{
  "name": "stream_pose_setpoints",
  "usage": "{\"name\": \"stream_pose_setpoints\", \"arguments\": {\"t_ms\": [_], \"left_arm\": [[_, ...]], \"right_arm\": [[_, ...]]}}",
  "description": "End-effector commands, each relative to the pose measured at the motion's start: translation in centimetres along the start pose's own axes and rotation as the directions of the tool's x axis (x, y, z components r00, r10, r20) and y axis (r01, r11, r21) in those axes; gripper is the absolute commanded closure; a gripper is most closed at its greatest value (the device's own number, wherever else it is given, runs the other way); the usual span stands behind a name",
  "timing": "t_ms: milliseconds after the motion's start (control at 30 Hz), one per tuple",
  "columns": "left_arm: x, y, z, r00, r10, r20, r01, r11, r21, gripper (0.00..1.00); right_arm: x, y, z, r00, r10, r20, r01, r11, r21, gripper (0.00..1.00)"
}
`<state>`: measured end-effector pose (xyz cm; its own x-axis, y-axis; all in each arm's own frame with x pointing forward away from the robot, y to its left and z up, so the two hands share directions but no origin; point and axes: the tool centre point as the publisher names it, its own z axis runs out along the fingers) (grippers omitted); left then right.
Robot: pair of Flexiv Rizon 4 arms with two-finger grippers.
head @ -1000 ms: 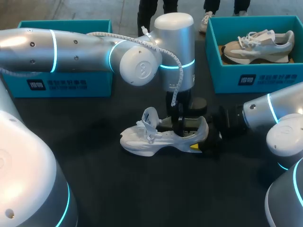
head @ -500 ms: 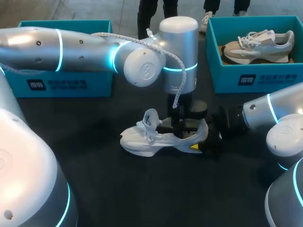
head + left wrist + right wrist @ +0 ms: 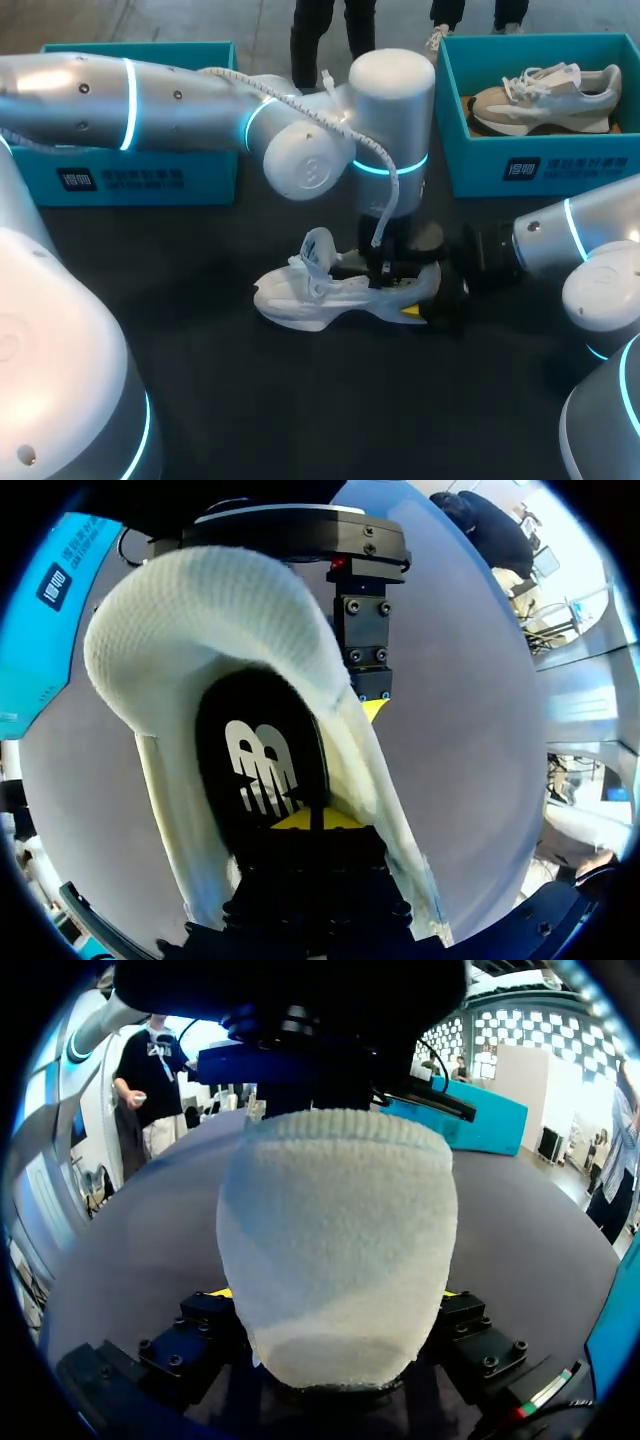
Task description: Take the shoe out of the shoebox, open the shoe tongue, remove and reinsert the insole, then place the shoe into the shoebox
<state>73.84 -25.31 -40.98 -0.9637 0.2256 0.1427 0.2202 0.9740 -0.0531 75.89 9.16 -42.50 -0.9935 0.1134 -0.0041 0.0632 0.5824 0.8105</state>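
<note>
Dark matte table (image 3: 250,400) fills view; soft even light, faint shadows.

Left shoebox (image 3: 200,178) and right shoebox (image 3: 600,165) carry unreadable print — the insole (image 3: 262,770) a white logo.

White knit shoe (image 3: 300,300), black insole (image 3: 240,705) with white logo — teal shoebox (image 3: 200,175), black table (image 3: 300,400).

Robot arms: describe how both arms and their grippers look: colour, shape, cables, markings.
The left arm and right arm are smooth silver tubes with glowing cyan rings at the joints. A white braided cable runs along the left. The left gripper and right gripper are black bolted blocks with yellow tips.
</note>
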Motion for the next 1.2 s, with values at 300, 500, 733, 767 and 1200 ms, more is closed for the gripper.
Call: {"name": "stream_pose_setpoints", "arguments": {"t_ms": [300, 500, 733, 767, 1200], "left_arm": [[0.4, 0.5, 1.7, 0.995, -0.036, 0.095, 0.035, 0.999, 0.012, 1.00], [0.3, 1.0, 0.6, 0.993, -0.046, 0.108, 0.046, 0.999, 0.009, 1.00], [0.6, 1.4, -0.6, 0.990, -0.056, 0.133, 0.054, 0.998, 0.021, 1.00], [0.6, 1.4, -0.7, 0.989, -0.056, 0.133, 0.053, 0.998, 0.022, 1.00], [0.8, 1.5, -2.9, 0.989, -0.064, 0.134, 0.049, 0.993, 0.112, 1.00]], "right_arm": [[0.0, 0.2, 0.3, 1.000, 0.002, 0.002, -0.002, 1.000, 0.006, 1.00], [0.0, 0.2, 0.3, 1.000, 0.002, 0.002, -0.002, 1.000, 0.006, 1.00], [0.0, 0.2, 0.3, 1.000, 0.002, 0.002, -0.002, 1.000, 0.006, 1.00], [0.0, 0.2, 0.3, 1.000, 0.002, 0.002, -0.002, 1.000, 0.006, 1.00], [0.0, 0.2, 0.3, 1.000, 0.002, 0.002, -0.002, 1.000, 0.006, 1.00]]}}
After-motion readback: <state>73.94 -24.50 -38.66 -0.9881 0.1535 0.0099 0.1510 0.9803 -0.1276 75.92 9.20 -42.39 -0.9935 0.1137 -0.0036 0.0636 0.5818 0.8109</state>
